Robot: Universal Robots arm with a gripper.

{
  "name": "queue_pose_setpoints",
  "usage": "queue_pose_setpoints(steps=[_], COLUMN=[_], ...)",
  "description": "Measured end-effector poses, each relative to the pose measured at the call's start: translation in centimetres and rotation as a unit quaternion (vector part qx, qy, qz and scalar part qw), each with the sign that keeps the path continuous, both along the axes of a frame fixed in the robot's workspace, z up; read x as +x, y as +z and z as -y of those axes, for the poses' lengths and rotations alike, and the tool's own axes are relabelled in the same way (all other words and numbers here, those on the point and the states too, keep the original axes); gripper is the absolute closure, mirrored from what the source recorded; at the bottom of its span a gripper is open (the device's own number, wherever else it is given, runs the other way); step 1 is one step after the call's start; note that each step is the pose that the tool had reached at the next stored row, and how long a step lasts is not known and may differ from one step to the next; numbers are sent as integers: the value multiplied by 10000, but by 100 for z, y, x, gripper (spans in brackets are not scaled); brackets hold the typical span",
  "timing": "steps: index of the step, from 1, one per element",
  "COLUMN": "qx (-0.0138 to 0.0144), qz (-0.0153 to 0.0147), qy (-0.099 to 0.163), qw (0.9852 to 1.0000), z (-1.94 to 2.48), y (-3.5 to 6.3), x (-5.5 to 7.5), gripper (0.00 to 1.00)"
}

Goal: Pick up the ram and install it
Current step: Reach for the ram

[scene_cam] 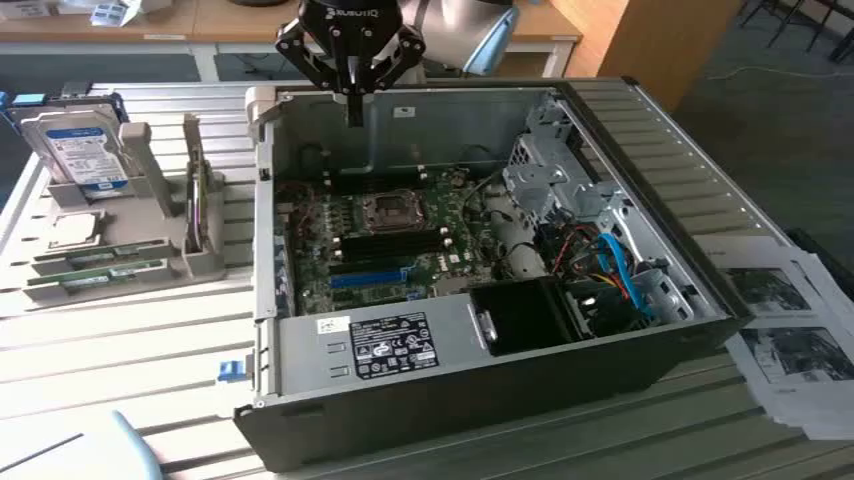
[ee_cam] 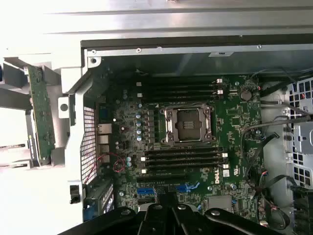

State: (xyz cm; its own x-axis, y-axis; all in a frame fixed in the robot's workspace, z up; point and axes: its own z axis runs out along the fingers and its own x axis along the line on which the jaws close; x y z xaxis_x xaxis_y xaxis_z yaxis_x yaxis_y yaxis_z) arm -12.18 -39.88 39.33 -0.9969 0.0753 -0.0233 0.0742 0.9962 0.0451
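Observation:
Two green ram sticks (scene_cam: pixel 104 257) (scene_cam: pixel 96 284) lie side by side in a grey holder (scene_cam: pixel 200 262) on the table, at the exterior view's left of the open computer case (scene_cam: pixel 441 400). My gripper (scene_cam: pixel 354 115) hangs above the case's far wall, well away from the sticks, its fingers shut together with nothing between them. In the wrist view the gripper (ee_cam: pixel 168 218) looks down on the green motherboard (ee_cam: pixel 234 122), with its black memory slots (ee_cam: pixel 183 159) on either side of the processor socket (ee_cam: pixel 188 124).
A blue-labelled hard drive (scene_cam: pixel 80 150) stands upright at the holder's far end, and a card (scene_cam: pixel 198 200) stands on edge beside it. Cables and a drive cage (scene_cam: pixel 561 170) fill the case's right side. Printed sheets (scene_cam: pixel 794 330) lie at the table's right.

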Motion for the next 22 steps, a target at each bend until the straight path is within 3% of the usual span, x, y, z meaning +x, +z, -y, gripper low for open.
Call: queue_pose_setpoints(steps=[22], qx=[0], qz=[0], qy=[0], qw=[10000], z=[0], y=[0], x=[-35], gripper=[91])
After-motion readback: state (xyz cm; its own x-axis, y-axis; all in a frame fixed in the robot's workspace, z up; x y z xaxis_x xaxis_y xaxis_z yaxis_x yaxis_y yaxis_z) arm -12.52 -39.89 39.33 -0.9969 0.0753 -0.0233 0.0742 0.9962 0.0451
